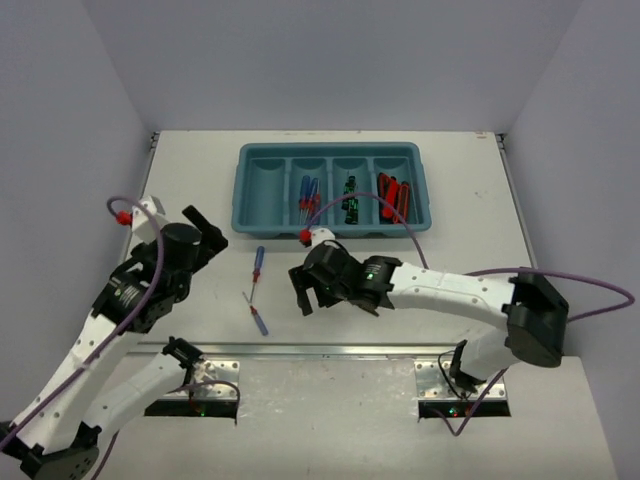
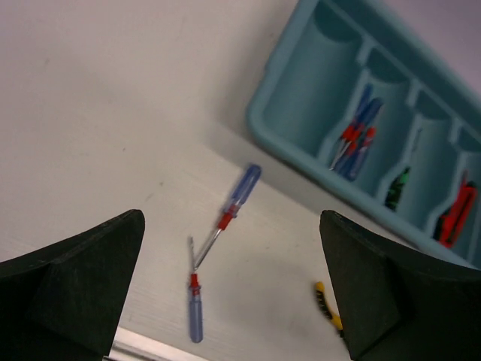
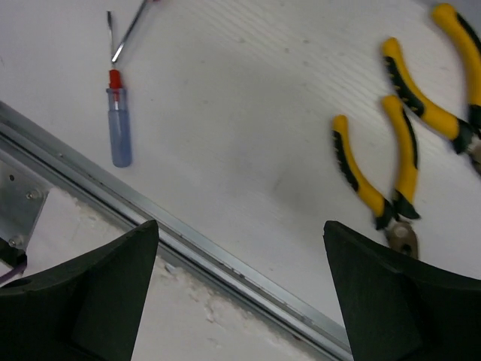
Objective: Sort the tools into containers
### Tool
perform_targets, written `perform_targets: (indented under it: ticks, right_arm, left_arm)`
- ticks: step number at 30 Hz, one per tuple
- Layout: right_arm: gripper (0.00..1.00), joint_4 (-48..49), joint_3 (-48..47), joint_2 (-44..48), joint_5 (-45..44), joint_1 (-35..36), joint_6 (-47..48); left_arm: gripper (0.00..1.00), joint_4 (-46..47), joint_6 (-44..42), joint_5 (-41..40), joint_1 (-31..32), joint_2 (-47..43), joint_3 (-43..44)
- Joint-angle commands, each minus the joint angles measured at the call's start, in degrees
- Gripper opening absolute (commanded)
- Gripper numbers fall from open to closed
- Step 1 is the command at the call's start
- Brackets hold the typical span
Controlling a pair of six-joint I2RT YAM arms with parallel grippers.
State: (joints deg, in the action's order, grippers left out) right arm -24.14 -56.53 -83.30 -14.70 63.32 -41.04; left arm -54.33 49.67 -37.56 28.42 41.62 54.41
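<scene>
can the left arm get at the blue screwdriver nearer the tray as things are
Probably yes: the left claw is open, and that screwdriver lies on bare table close by with nothing between. Its tip meets the second screwdriver, which might get nudged.

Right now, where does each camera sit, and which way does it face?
Top external: above and behind, looking down on the table; shows left arm, right arm, teal tray.
Left wrist: on the left arm, facing forward and down toward the tray; open left jaws frame the bottom.
Right wrist: on the right arm, facing down at yellow-handled pliers and metal rail; open right jaws below.
Shared: near blue-handled screwdriver, in all three.
</scene>
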Motion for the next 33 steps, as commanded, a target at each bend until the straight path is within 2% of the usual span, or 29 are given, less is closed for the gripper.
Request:
perform_targets:
  ticks: [1,4,9,14,16,20,24,27,28,30,33]
  right_arm:
    - [0.88,0.50,-11.30,-12.57,-2.68,5.23,-2.56]
    - [0.81,-2.83,-24.85,-26.91,-2.44,7.60,-2.64]
    - [0.68,-8.08,-36.37,-38.73,-2.21,9.48,-3.26]
    - [0.56,-13.64,-45.14,-46.22,-3.91,11.21,-4.39]
    - [0.52,-14.09,-46.03,-47.21,-4.37,11.39,-4.66]
    - [0.39,-15.09,-46.04,-48.73,-5.12,11.32,-5.57]
    - [0.20,-14.54,-45.01,-49.02,-4.32,11.39,-6.00]
    - [0.13,-12.66,-43.99,-48.04,-3.17,11.66,-5.57]
    - [0.09,-10.89,-43.19,-47.13,-1.56,11.92,-4.40]
    - [0.08,-9.35,-42.21,-46.26,0.37,12.26,-3.24]
    - [0.01,-4.14,-39.35,-42.72,9.59,12.53,0.37]
  left_arm:
    - [1.00,4.76,-7.41,-3.65,0.32,-6.89,1.46]
    - [1.00,4.68,-6.79,-7.92,0.32,-12.31,0.62]
    - [1.00,6.31,-6.21,-11.62,0.32,-20.28,-3.66]
    - [1.00,7.32,-6.69,-11.22,0.32,-22.55,-4.23]
    - [1.00,7.14,-6.69,-10.96,0.32,-22.38,-4.22]
    - [1.00,7.12,-6.70,-10.85,0.32,-22.26,-4.15]
    - [1.00,7.22,-6.78,-10.94,0.32,-23.13,-4.22]
    - [1.00,7.49,-6.78,-10.98,0.32,-23.98,-4.37]
    - [1.00,7.51,-6.78,-11.06,0.32,-24.34,-4.36]
    - [1.00,7.57,-6.78,-11.21,0.32,-24.75,-4.49]
    - [1.00,7.66,-6.78,-11.34,0.32,-25.36,-4.52]
